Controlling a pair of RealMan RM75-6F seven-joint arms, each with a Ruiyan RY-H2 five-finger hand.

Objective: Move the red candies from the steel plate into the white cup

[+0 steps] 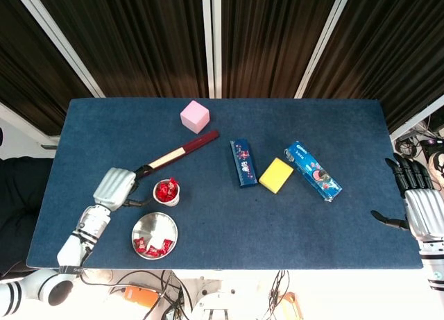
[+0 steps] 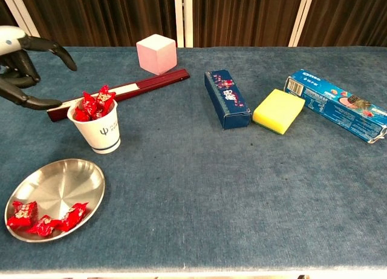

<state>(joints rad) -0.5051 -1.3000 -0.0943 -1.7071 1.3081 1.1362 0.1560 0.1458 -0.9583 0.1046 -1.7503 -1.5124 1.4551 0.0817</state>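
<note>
On blue table (image 1: 222,216), left hand (image 2: 21,64) hovers open and empty just left of white cup (image 2: 101,129); right hand (image 1: 422,210), spread and empty, sits off far right edge, seen only in head view. Cup is heaped with red candies (image 2: 94,105), so another drop could spill; chest view shows the three candies (image 2: 43,218) in steel plate (image 2: 57,183) clearly.

Head view looks straight down; chest view low, frontal; both share table (image 1: 222,216)
</note>
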